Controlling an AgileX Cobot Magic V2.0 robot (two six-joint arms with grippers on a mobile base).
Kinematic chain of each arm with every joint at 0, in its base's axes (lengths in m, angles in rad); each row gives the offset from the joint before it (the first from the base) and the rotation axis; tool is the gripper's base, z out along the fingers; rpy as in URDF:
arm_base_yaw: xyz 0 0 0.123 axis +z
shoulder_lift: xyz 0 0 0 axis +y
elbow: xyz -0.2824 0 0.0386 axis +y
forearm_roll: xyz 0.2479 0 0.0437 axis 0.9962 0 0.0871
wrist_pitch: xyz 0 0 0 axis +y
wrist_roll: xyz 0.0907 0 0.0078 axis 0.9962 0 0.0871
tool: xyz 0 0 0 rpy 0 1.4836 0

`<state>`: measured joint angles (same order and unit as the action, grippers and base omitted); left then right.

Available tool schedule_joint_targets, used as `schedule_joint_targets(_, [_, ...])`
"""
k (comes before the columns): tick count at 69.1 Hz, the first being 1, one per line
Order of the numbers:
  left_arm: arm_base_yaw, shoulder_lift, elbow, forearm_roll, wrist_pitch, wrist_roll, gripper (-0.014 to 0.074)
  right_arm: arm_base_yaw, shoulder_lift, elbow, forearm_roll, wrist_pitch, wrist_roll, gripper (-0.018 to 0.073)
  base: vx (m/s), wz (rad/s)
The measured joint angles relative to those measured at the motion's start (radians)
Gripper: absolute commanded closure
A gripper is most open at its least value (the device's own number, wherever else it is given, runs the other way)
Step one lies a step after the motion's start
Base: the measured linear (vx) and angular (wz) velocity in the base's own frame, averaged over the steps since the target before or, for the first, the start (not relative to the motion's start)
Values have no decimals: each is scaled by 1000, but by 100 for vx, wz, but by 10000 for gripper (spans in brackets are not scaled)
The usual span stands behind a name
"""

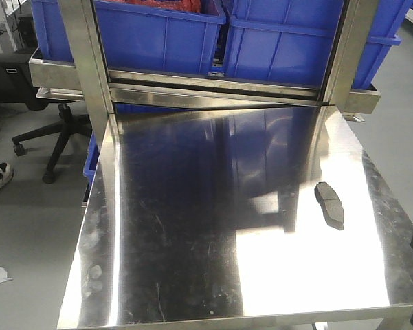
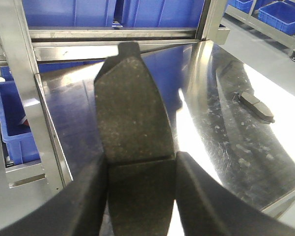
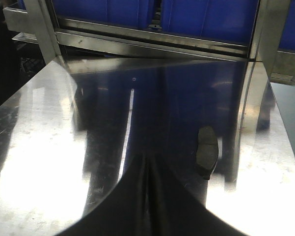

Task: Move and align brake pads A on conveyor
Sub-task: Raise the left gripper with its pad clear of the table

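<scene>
One brake pad [image 2: 132,108] sits clamped in the left gripper [image 2: 141,169], over the steel table [image 1: 179,227]; best carried level, clear of the frame post [image 2: 24,73] at far left. Blue bins [image 1: 158,31] stand beyond. The right gripper [image 3: 148,167] is pressed together, empty. A second pad [image 1: 329,204] lies right; no conveyor shows.

Bright room light glares white off the mirror-like table [image 1: 192,227], strongest at 5 o'clock in the front view. The left tool [image 2: 141,169] and right tool [image 3: 148,169] are dark and blurred at 6 o'clock.
</scene>
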<state>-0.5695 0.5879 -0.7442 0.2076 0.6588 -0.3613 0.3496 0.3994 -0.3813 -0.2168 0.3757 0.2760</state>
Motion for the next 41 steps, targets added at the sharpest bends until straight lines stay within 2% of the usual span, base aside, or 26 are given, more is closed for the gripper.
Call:
schedule_joint_targets(10, [0,0,0,0,0,0,419,0,0,0,0,0,0,508,0,0])
schedule_joint_targets(17, [0,0,0,0,0,0,419,0,0,0,0,-2,0,358,0,0])
schedule_joint_targets(30, [0,0,0,0,0,0,419,0,0,0,-26,-7,-1,-15,0,0])
schedule_joint_targets(36, [0,0,0,0,0,0,419,0,0,0,-34,-7,-1,-109,0,0])
schedule_joint_targets(41, [0,0,0,0,0,0,419,0,0,0,-34,-12,-1,-141,0,0])
